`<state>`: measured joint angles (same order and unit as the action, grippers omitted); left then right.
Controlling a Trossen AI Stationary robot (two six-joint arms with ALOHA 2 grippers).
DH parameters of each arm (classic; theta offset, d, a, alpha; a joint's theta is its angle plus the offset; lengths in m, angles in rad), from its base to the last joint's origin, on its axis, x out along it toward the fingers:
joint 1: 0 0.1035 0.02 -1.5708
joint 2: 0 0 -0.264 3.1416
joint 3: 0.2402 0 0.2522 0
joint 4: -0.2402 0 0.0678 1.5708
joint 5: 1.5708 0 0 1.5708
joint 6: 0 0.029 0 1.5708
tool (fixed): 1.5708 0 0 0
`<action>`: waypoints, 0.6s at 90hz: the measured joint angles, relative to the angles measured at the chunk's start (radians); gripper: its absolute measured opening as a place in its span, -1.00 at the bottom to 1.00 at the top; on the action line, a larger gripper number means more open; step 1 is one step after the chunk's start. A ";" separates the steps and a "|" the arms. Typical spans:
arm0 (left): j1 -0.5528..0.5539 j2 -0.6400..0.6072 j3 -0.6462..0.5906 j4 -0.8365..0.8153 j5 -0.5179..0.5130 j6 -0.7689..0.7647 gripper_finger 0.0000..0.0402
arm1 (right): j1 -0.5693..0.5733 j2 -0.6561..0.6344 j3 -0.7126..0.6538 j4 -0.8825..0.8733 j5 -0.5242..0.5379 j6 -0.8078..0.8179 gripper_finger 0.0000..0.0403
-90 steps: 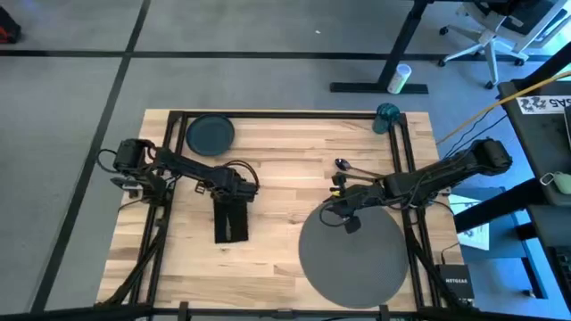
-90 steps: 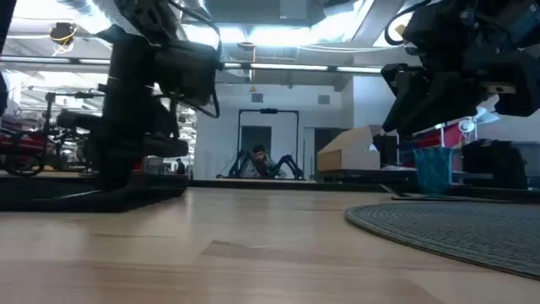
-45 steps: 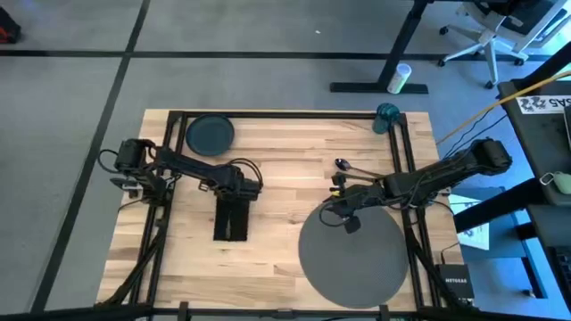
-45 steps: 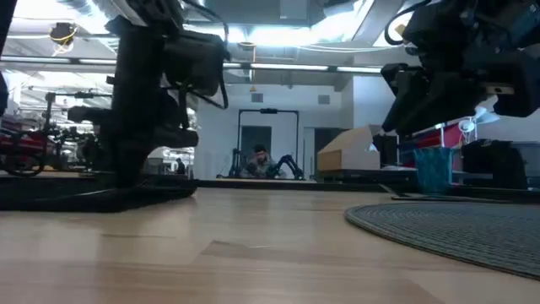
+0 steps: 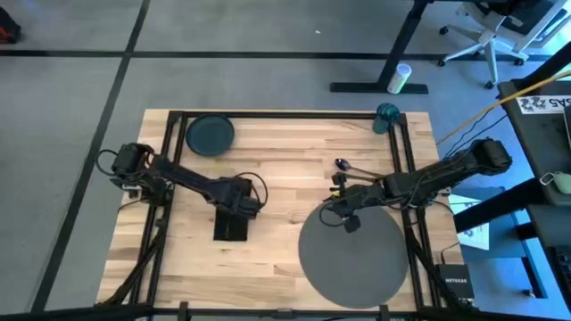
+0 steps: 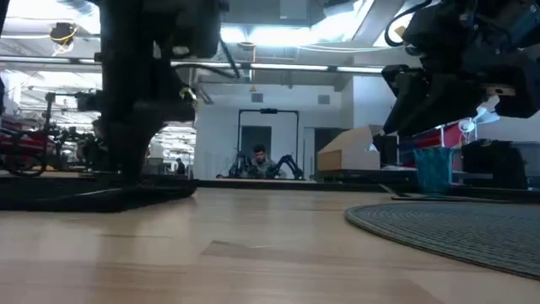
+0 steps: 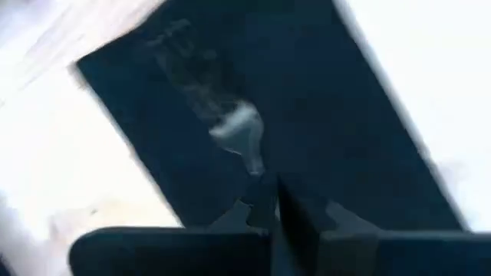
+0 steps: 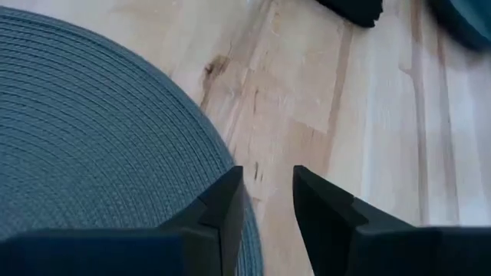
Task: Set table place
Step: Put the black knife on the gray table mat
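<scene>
wood table (image 5: 285, 169), office floor around. left gripper (image 5: 234, 207) low over the napkin (image 5: 231, 226) at table's 8 o'clock, fingers together, above a shiny utensil (image 7: 244, 132), blurred. right gripper (image 5: 333, 214) slightly parted, holding nothing, at the placemat's (image 5: 352, 254) 11 o'clock edge. plate (image 5: 211, 135) at 11 o'clock, cup (image 5: 387, 116) at 1 o'clock, spoon (image 5: 350, 166) between cup and placemat.

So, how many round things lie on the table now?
2: the dark plate near the far-left corner and the grey placemat at the near right. The teal cup stands at the far-right edge.
</scene>
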<state>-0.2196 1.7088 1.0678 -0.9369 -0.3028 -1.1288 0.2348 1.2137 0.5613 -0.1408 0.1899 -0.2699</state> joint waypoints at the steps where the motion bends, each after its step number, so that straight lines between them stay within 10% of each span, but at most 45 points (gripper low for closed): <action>1: -0.002 0.000 0.004 0.005 -0.002 0.009 -1.00 | 0.000 0.000 0.000 -0.001 0.002 0.000 -0.51; 54: -0.003 -0.001 0.061 0.752 -0.239 0.692 -1.00 | -0.084 0.000 0.198 -0.690 0.192 0.063 -0.51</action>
<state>-0.2225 1.7077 1.1292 -0.1847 -0.5417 -0.4372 0.1513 1.2140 0.7597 -0.8312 0.3819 -0.2068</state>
